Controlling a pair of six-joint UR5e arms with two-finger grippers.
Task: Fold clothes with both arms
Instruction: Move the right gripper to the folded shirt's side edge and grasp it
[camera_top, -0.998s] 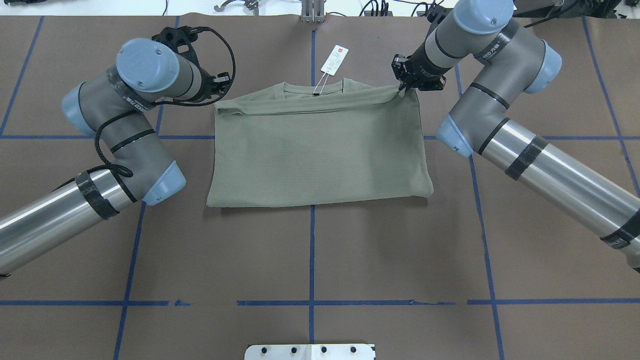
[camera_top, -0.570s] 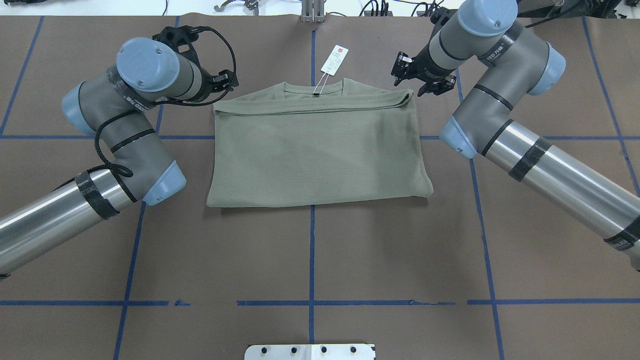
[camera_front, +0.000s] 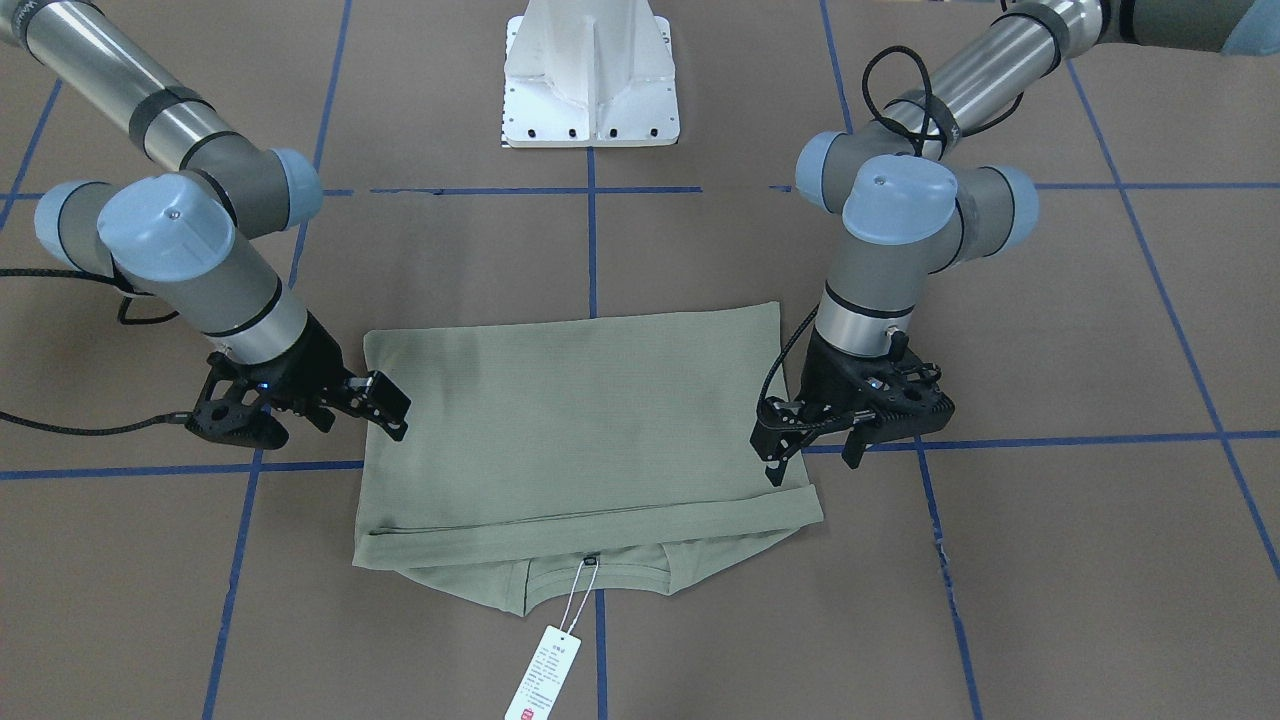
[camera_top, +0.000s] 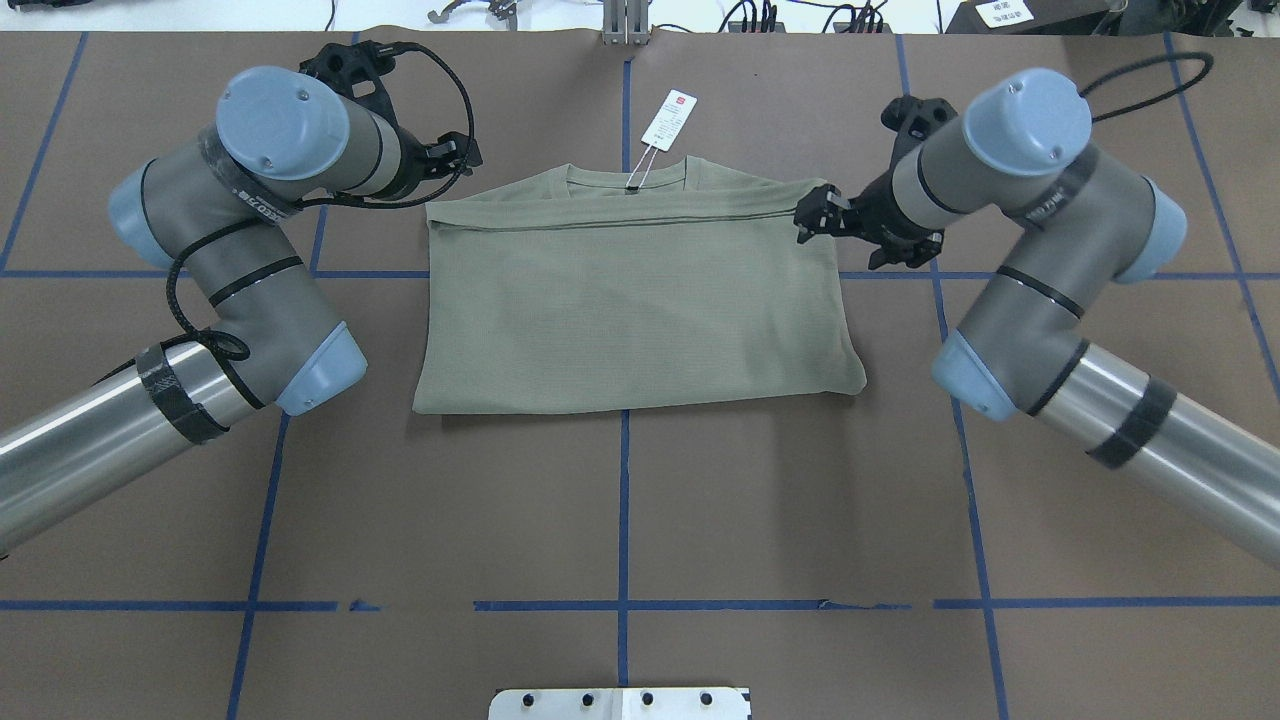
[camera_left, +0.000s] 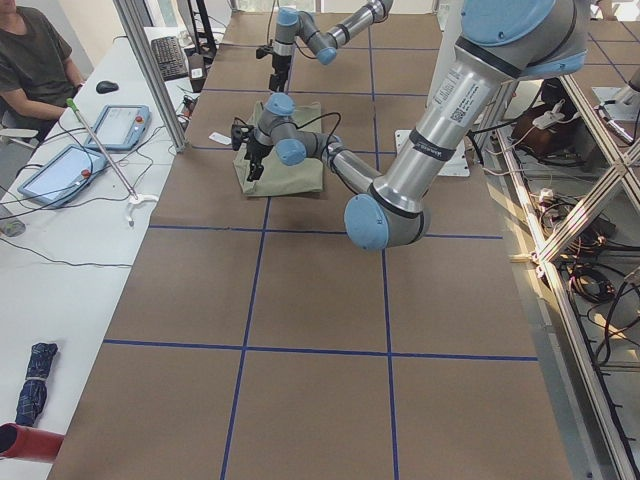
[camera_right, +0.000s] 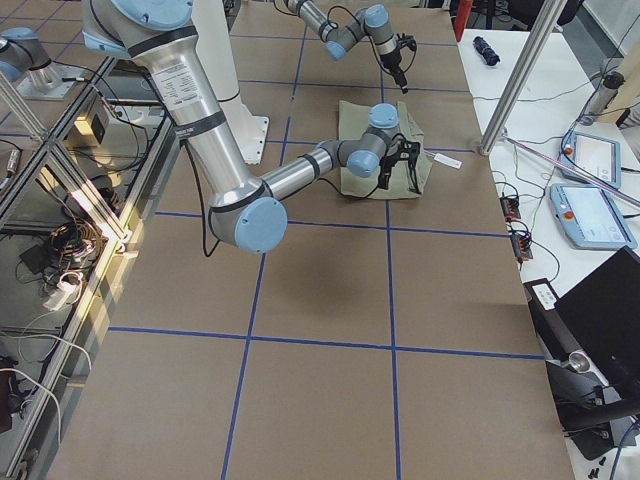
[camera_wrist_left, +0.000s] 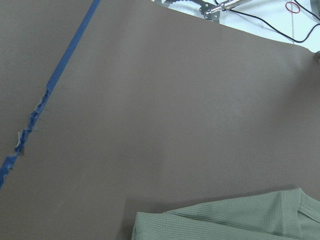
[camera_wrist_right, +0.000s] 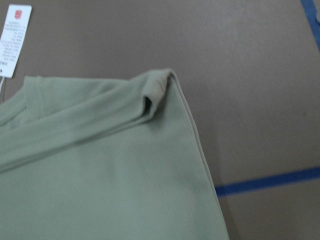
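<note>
Change: the right gripper (camera_top: 838, 228) no longer pinches the far corner of the shirt (camera_top: 630, 310). It has let go (fingers now spread, nothing between them) and pulled back toward the robot, so that corner lies just ahead of its fingertips and the shirt's side edge just inboard. The left gripper (camera_front: 812, 460) has barely moved, approx. at the opposite far corner, fingers spread and empty, with the cloth just inboard of it. Meaning: the bottom-to-top fold looks complete. The doubled edge lies flat across the shoulders, the neckline and hang tag (camera_top: 670, 120) showing beyond it. The next step is prob. a re-grip for a side fold. Surface: brown table covering (camera_top: 620, 520) with a blue tape grid (camera_top: 623, 480); white pedestal base (camera_front: 592, 80) behind both grippers. Room: a seated person (camera_left: 35, 60) at a side bench with tablets (camera_left: 55, 170) and cables.
</note>
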